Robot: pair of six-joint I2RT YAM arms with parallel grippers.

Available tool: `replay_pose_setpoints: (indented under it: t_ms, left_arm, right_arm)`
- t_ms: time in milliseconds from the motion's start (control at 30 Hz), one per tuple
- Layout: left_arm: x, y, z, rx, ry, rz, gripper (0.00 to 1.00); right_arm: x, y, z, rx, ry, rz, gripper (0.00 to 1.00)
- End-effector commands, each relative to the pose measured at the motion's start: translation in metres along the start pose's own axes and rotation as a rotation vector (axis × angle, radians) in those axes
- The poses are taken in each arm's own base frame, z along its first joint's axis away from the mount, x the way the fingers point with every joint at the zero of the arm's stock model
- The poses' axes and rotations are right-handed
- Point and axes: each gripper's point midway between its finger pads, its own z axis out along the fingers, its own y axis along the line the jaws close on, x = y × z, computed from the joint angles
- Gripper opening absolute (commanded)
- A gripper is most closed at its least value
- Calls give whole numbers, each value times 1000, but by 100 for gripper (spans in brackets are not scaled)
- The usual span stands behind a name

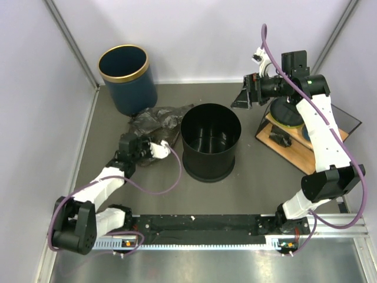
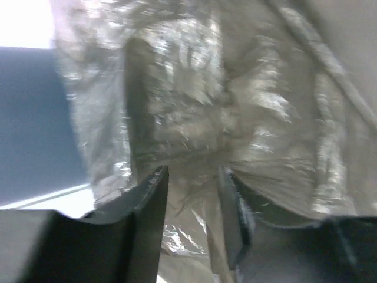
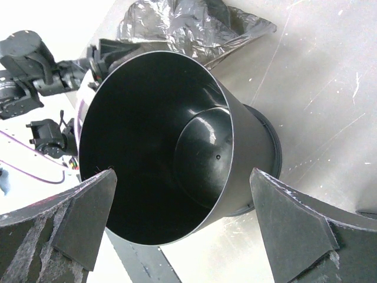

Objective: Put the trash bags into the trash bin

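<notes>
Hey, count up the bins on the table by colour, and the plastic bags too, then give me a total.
Navy blue cylindrical bin with a gold rim: 1
Plain black cylindrical bin: 1
Crumpled glossy black plastic bag: 1
Total: 3

We are seeing white shells (image 1: 105, 178) and black joints (image 1: 73, 224) running along the left arm (image 1: 94, 190) at seven o'clock and the right arm (image 1: 324, 141) at three o'clock, a purple cable (image 1: 178, 169) trailing from each, and dark wedge-shaped fingers (image 3: 73, 224) tipping the left gripper (image 2: 191, 177) and right gripper (image 3: 182, 171).
</notes>
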Motion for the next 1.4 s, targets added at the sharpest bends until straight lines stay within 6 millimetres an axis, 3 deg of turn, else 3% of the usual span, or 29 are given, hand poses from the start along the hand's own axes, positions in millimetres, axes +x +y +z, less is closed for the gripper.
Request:
replay_pose_setpoints:
  t_ms: [0, 33, 67, 100, 133, 267, 467, 567, 633, 667, 700, 733, 767, 800, 833, 867, 900, 967, 1000, 1133, 1233, 1267, 1333, 1367]
  left_arm:
    - [-36, 112, -32, -334, -61, -84, 18]
    - [-41, 119, -42, -348, -73, -101, 6]
    - [-46, 126, -49, -365, -85, -117, 0]
    - [-57, 143, -61, -390, -112, -146, 0]
    - [-62, 143, -68, -364, -122, -168, 0]
    - [-89, 177, -103, -395, -185, -275, 0]
    - [-122, 248, -162, -550, -267, -401, 0]
    - [-132, 266, -174, -572, -293, -426, 0]
    - [-130, 257, -161, -494, -255, -419, 0]
    - [-131, 255, -161, -467, -256, -421, 12]
    - [-136, 243, -152, -386, -281, -402, 36]
    - [-128, 221, -141, -297, -234, -424, 64]
    - [-123, 214, -134, -259, -212, -450, 89]
    - [-127, 198, -121, -150, -250, -475, 98]
    - [-122, 171, -114, -3, -240, -512, 98]
    - [-114, 181, -125, 26, -250, -545, 98]
    - [-110, 173, -112, 136, -270, -587, 98]
    - [-115, 165, -123, 272, -315, -634, 98]
    - [-109, 162, -114, 310, -307, -598, 98]
    - [-121, 173, -101, 237, -310, -640, 98]
    - [-140, 159, -90, 196, -292, -603, 98]
    - [-131, 153, -80, 161, -232, -607, 98]
    - [-138, 143, -79, 165, -239, -591, 98]
    - [-127, 135, -72, 150, -188, -595, 98]
  right_arm:
    - [-9, 3, -8, 5, -36, -28, 96]
    - [-11, 4, -8, 5, -39, -33, 95]
    - [-13, 5, -8, 3, -44, -39, 93]
    - [-14, 5, -8, 2, -48, -42, 92]
    - [-16, 6, -9, -1, -53, -39, 91]
    - [-25, 9, -5, -19, -73, -51, 89]
    - [-38, 26, 3, -66, -86, -101, 90]
    - [-41, 35, 13, -92, -82, -133, 92]
    - [-44, 41, 17, -106, -83, -148, 93]
    - [-44, 41, 20, -113, -77, -142, 93]
    - [-46, 44, 19, -119, -81, -142, 93]
    - [-46, 42, 20, -116, -80, -139, 93]
    - [-46, 43, 20, -116, -81, -139, 93]
    - [-45, 44, 18, -113, -82, -140, 93]
    - [-44, 44, 17, -111, -81, -146, 94]
    - [-42, 44, 16, -110, -80, -148, 93]
    - [-39, 43, 17, -106, -73, -144, 94]
    - [-37, 44, 13, -100, -76, -155, 95]
    - [-33, 43, 14, -94, -68, -149, 94]
    - [-26, 41, 13, -81, -57, -138, 94]
    - [-26, 40, 12, -71, -59, -137, 95]
    - [-25, 40, 12, -68, -58, -136, 95]
    - [-24, 39, 12, -61, -57, -135, 95]
    - [-25, 39, 11, -57, -59, -137, 95]
